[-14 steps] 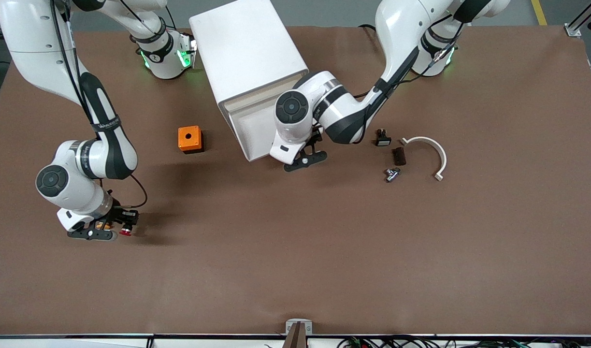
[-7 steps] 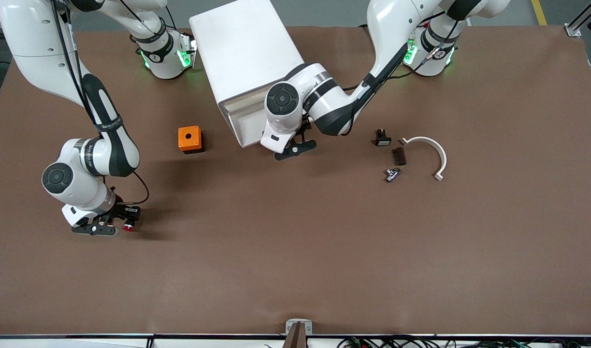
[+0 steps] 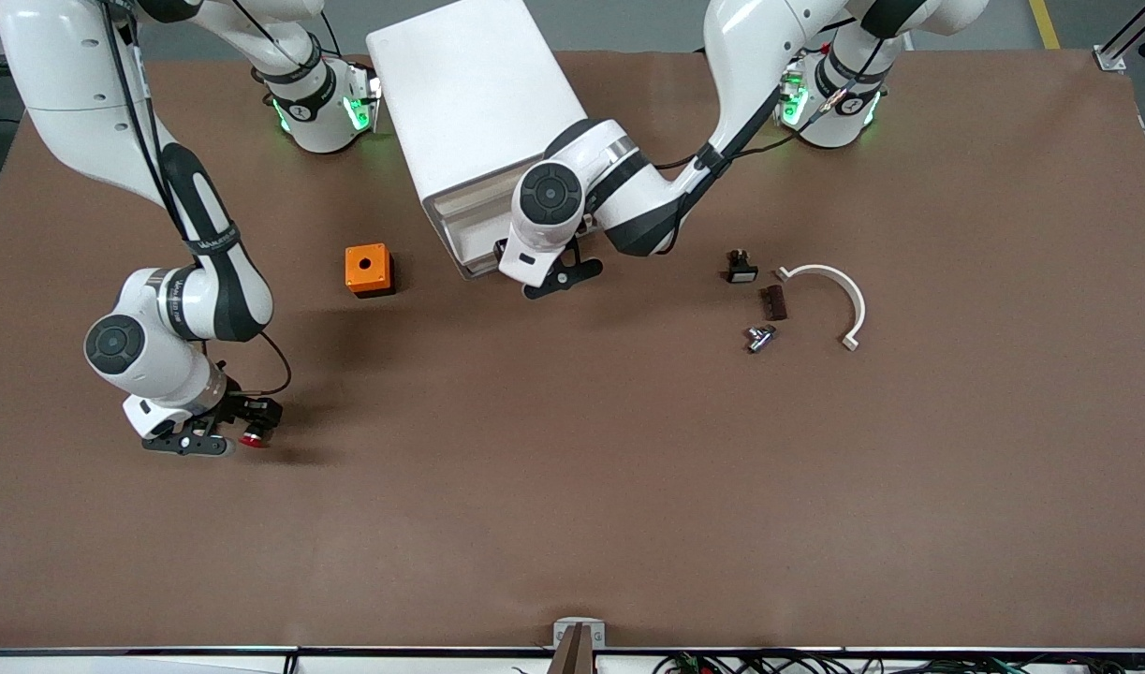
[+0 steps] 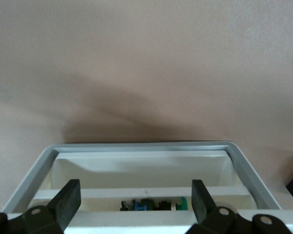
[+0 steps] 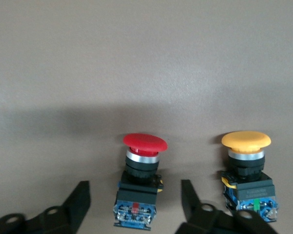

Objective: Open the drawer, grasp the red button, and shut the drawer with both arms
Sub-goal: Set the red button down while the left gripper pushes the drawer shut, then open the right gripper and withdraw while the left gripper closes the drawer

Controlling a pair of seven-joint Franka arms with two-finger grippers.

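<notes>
There are two push buttons: one button (image 5: 145, 161) with a red cap and one orange-capped button (image 5: 246, 158). One white cabinet (image 3: 474, 112) stands on the table, and one orange box (image 3: 367, 269). Two arms are present, with two grippers. One white curved piece (image 3: 854, 291) lies beside three small dark parts (image 3: 771, 301).

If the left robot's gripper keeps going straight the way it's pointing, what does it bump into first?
Probably the drawer. The left gripper is open, its fingers spread across the drawer's pale front slat, so pushing on should meet that slat first. How close the fingers already are, I cannot tell.
</notes>
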